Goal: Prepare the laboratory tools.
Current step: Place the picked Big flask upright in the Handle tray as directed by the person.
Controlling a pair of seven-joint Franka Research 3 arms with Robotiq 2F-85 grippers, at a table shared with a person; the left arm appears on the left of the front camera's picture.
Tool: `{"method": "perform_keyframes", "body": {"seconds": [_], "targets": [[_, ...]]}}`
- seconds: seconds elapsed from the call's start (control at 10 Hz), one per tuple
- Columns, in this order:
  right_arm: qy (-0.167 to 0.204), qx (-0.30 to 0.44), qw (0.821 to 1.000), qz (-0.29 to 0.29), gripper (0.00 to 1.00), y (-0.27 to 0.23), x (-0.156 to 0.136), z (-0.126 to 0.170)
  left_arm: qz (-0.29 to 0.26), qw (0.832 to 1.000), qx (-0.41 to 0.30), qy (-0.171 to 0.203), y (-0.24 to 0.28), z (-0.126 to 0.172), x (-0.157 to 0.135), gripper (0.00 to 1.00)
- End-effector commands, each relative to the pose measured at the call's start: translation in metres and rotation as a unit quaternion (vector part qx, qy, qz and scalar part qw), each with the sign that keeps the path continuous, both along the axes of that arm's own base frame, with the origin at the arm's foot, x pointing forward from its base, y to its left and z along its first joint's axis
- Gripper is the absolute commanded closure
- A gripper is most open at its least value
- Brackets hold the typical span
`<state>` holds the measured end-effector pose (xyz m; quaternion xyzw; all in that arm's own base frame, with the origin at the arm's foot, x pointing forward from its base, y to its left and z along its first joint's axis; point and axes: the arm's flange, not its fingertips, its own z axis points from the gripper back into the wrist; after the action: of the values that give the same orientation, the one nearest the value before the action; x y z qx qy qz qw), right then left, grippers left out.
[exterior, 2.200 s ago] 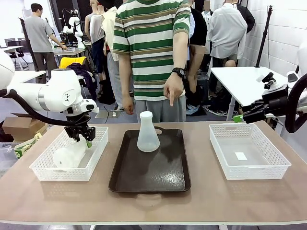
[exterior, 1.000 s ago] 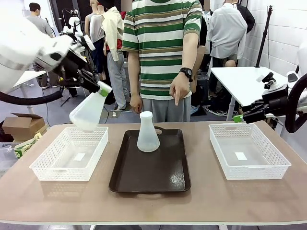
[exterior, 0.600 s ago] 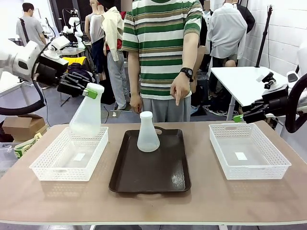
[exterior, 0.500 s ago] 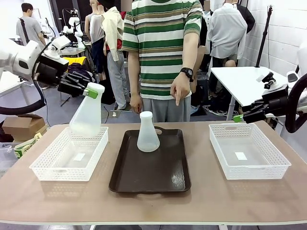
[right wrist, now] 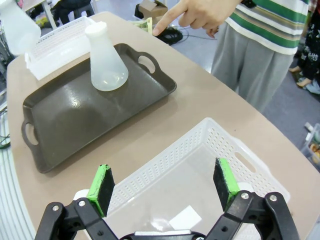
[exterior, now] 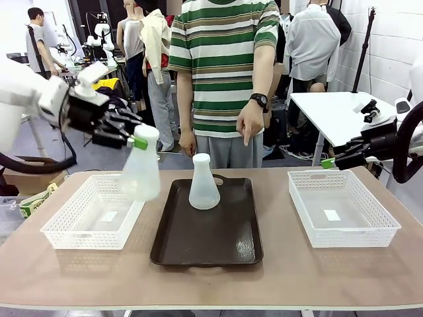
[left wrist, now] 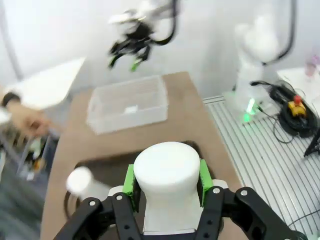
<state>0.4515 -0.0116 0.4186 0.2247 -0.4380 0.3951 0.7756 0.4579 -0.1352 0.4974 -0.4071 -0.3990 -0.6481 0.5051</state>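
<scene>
two flasks [exterior: 140, 173] [exterior: 203, 183], two baskets [exterior: 92, 214] [exterior: 344, 208], one tray [exterior: 206, 228]

Front view: we look from the robot's side across the table [exterior: 277, 277] at a person [exterior: 221, 72] standing at the far edge, whole tabletop in frame, at middle range.
Left wrist view: we sit very close behind the left gripper [left wrist: 166, 181], looking down its fingers at a flask top filling the lower centre.
Right wrist view: we hang close above a white basket [right wrist: 200, 150], facing down and across the table toward the upper left.
Shared ground: all three views catch the dark tray [exterior: 206, 231] and the standing flask [exterior: 203, 183].
</scene>
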Motion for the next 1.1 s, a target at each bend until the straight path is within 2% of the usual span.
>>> {"method": "perform_keyframes", "body": {"seconds": [0.0, 0.2, 0.4, 0.8, 0.9, 1.0], "targets": [[0.005, -0.005, 1.0, 0.0, 0.0, 0.0, 0.0, 0.0, -0.068, 0.996, -0.064, 0.007, -0.007, -0.034, 0.008, 1.0], [0.005, -0.005, 1.0, 0.0, 0.0, 0.0, 0.0, 0.0, -0.084, 0.994, -0.069, 0.001, -0.027, -0.066, 0.006, 1.0], [0.005, -0.005, 1.0, 0.0, 0.0, 0.0, 0.0, 0.0, -0.092, 0.992, -0.074, -0.032, -0.044, -0.086, 0.012, 1.0], [0.005, -0.005, 1.0, 0.0, 0.0, 0.0, 0.0, 0.0, -0.098, 0.988, -0.104, -0.055, -0.07, -0.119, 0.03, 1.0], [0.005, -0.005, 1.0, 0.0, 0.0, 0.0, 0.0, 0.0, -0.103, 0.987, -0.117, -0.044, -0.073, -0.126, 0.036, 1.0], [0.005, -0.005, 1.0, 0.0, 0.0, 0.0, 0.0, 0.0, -0.126, 0.984, -0.125, -0.013, -0.072, -0.134, 0.044, 1.0]]}}
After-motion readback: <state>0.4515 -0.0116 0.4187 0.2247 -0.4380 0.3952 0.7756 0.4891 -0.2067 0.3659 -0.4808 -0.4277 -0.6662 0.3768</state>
